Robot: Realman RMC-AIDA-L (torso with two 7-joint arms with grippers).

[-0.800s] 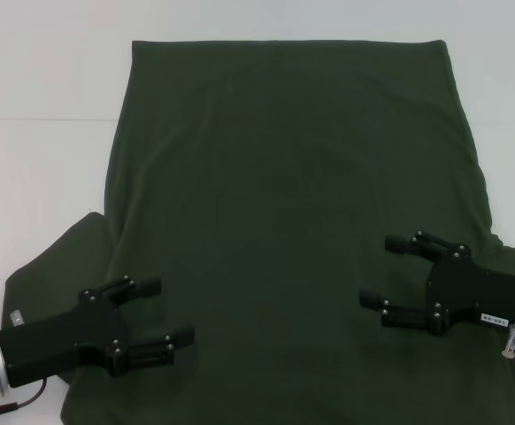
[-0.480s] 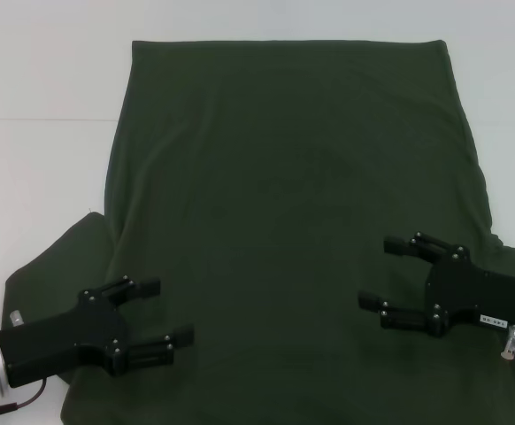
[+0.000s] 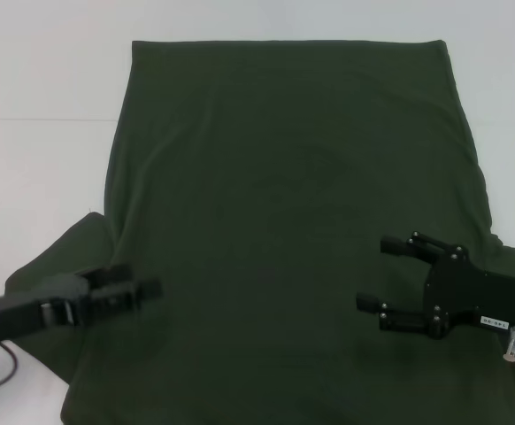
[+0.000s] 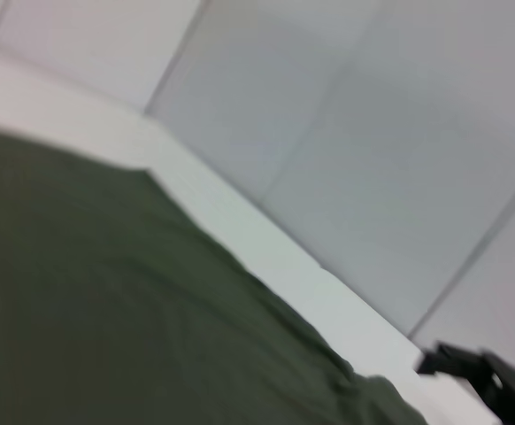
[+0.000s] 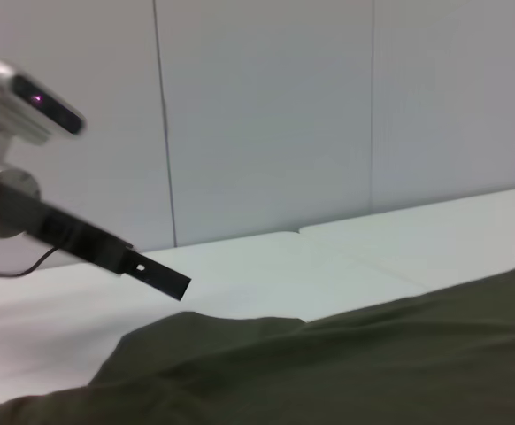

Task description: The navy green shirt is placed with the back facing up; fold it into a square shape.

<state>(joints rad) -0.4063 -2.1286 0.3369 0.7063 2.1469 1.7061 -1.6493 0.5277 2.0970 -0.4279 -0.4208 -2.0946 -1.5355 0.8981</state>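
The large dark olive-green cotton shirt (image 3: 293,230) lies spread plain side up on the white counter (image 3: 36,80). The left hand (image 3: 120,290) hangs turned edge-on over the left sleeve; I cannot tell its opening. The right hand (image 3: 390,274) hovers open and empty near the right sleeve. Both should probably pinch the sleeve edges low, then fold inward evenly.

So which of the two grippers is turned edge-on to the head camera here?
The left gripper, at the shirt's left sleeve: it shows as a thin sideways profile. The right gripper lies flat over the shirt, both fingers spread apart.
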